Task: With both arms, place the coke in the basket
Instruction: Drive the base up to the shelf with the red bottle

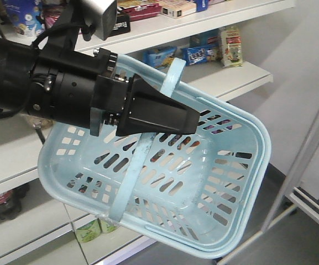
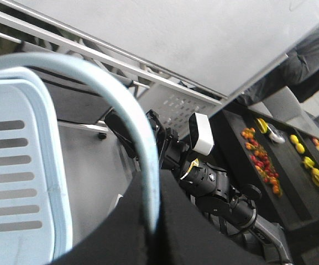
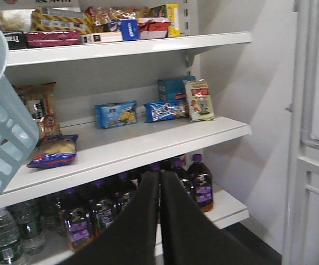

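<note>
The left gripper (image 1: 188, 119) is clenched on the flat arched handle (image 1: 173, 77) of the light blue basket (image 1: 266, 152). It holds the basket in the air in front of the store shelves, tipped steeply so that its open mouth faces the front camera. Nothing lies inside, and the slotted base shows bare. The right gripper (image 3: 160, 179) is clamped shut on nothing and points at a white shelf (image 3: 148, 141) of snack packets (image 3: 115, 113), with purple-capped bottles (image 3: 200, 182) on the shelf below. The coke shows plainly in no view. A few dark bottles (image 1: 4, 201) with a reddish band stand low at the left of the front view, but they are too cut off to name. The step in hand looks like the search and reach for the bottle, so the task is barely begun. To do it well, the right arm should probably swing down and left until a red cap and red wrap are sure. It would then open wide, take the bottle round its body and lift it straight up, clear of its neighbours. Meanwhile the left arm would do best to bring the basket level. Tipped as it is, a bottle could roll out, and a basket held by its handle alone may swing when weight drops in.
</note>
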Controlling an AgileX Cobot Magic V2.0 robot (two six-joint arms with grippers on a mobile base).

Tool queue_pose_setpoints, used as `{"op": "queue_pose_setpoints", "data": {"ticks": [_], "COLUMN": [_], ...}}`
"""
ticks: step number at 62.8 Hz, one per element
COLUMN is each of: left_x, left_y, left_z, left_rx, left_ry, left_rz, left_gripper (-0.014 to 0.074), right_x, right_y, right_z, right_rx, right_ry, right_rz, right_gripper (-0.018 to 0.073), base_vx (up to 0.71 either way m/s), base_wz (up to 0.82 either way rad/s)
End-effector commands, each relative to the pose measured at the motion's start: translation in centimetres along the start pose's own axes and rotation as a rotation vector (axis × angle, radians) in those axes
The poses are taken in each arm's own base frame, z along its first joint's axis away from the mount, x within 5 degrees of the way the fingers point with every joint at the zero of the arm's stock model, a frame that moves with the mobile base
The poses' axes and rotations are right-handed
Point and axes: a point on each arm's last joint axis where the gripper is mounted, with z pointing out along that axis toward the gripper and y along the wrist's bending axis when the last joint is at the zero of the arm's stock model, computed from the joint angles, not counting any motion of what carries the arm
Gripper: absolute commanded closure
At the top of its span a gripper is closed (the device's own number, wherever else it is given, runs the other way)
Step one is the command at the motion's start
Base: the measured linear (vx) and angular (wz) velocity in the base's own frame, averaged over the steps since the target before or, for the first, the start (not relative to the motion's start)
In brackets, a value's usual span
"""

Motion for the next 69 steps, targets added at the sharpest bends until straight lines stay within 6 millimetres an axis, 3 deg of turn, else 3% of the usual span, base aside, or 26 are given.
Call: {"op": "queue_pose_setpoints", "data": {"ticks": [1, 69], "left_x": [-0.78, -0.78], "left_y": [-2.63, -2.63], "left_z": [-0.94, -0.94], "left_rx": [0.073, 0.073], "left_ry": [-0.083, -0.083], "left_rz": [0.032, 0.032], "left_gripper": [0.0603, 0.0603], "right_x": [-0.44, -0.44], "right_y": [0.12, 0.12], "right_z": [-0.1, -0.1], "right_rx": [-0.013, -0.013], "right_ry": [-0.075, -0.075], "right_rz": [-0.011, -0.011], "right_gripper": [0.0564, 0.0564], "base_vx": [0.08, 0.09], "base_wz": [0.42, 0.41]}}
